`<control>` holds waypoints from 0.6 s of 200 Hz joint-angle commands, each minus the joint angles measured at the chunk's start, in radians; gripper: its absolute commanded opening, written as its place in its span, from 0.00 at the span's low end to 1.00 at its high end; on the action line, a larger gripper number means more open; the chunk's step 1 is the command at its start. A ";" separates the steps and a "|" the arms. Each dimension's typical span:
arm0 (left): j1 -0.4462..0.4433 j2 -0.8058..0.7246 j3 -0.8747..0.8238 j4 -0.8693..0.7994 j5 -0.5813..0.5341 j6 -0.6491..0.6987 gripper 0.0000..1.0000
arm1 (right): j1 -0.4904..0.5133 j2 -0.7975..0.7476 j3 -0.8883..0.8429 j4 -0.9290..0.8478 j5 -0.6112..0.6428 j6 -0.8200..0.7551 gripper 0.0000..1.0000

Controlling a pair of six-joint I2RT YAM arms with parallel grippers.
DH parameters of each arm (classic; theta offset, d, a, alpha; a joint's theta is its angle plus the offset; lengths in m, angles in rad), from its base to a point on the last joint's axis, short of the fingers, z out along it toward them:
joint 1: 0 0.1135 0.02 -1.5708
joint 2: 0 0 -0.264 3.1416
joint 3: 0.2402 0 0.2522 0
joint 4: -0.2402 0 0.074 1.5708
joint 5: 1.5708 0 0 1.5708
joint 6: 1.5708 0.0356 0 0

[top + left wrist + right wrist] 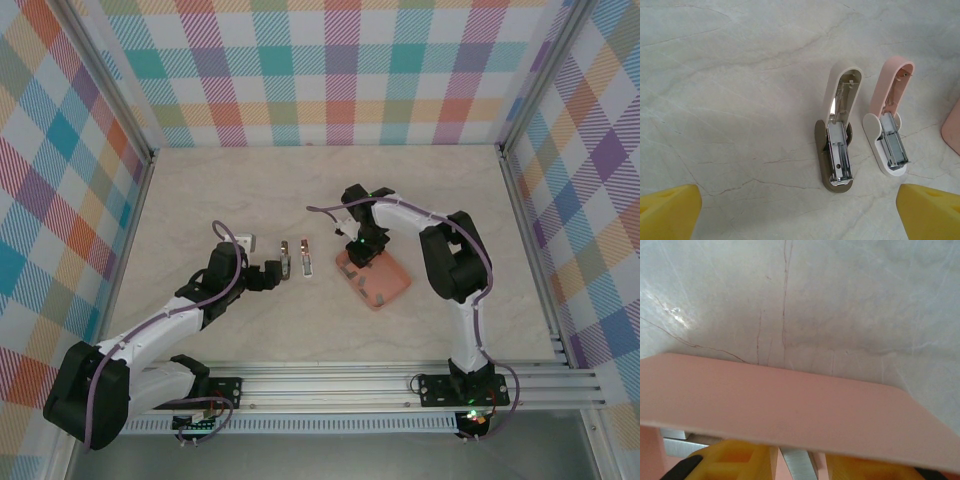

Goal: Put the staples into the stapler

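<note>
Right jaws astride the staples [798, 466]

The tray rim [790, 405] (blurred) hides most of the staples [797, 465].

Salmon-pink tray [390, 287] on pale marbled table [200, 190], plaid walls [330, 70] around

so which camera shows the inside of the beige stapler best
Left wrist view: the beige stapler lies open, lid swung back, its metal channel plain. The top external view shows it as a tiny shape beside the pink stapler, no detail. The right wrist camera faces the tray rim.
</note>
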 commanded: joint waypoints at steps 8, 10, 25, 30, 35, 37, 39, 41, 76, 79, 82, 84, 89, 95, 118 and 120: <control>0.007 0.002 0.019 0.009 0.014 0.011 1.00 | 0.008 0.058 -0.005 -0.038 0.015 -0.013 0.31; 0.008 0.002 0.019 0.008 0.014 0.011 1.00 | 0.008 0.060 -0.004 -0.040 0.016 -0.012 0.31; 0.008 0.000 0.019 0.007 0.014 0.011 1.00 | 0.008 0.066 -0.002 -0.051 0.019 -0.006 0.28; 0.007 -0.001 0.019 0.006 0.014 0.012 1.00 | 0.008 0.065 -0.003 -0.052 0.018 -0.003 0.27; 0.008 -0.001 0.018 0.007 0.014 0.012 1.00 | 0.007 0.063 -0.005 -0.052 0.016 0.000 0.26; 0.008 0.000 0.018 0.007 0.013 0.012 1.00 | 0.008 0.063 -0.005 -0.051 0.016 0.000 0.25; 0.008 -0.001 0.018 0.007 0.013 0.012 1.00 | 0.008 0.063 -0.006 -0.051 0.016 0.001 0.25; 0.007 -0.001 0.019 0.007 0.013 0.012 1.00 | 0.008 0.062 -0.006 -0.052 0.016 0.001 0.24; 0.009 -0.004 0.020 0.001 0.003 0.014 1.00 | 0.007 0.033 -0.010 -0.043 0.013 0.016 0.20; 0.009 -0.005 0.020 0.001 0.003 0.014 1.00 | 0.007 0.028 -0.012 -0.040 0.014 0.019 0.20; 0.007 -0.006 0.020 0.001 0.002 0.014 1.00 | 0.008 0.022 -0.013 -0.036 0.014 0.021 0.20; 0.007 -0.006 0.021 0.000 0.001 0.014 1.00 | 0.008 0.018 -0.015 -0.035 0.013 0.023 0.20; 0.008 -0.006 0.021 -0.001 0.001 0.013 1.00 | 0.008 0.008 -0.018 -0.028 0.015 0.029 0.20; 0.008 -0.006 0.021 0.000 0.001 0.014 1.00 | 0.007 -0.006 -0.021 -0.021 0.015 0.037 0.19; 0.008 -0.009 0.021 0.000 -0.006 0.013 1.00 | 0.008 -0.063 -0.040 0.012 0.001 0.078 0.20; 0.007 -0.009 0.021 0.000 -0.006 0.013 1.00 | 0.008 -0.069 -0.042 0.015 -0.001 0.082 0.20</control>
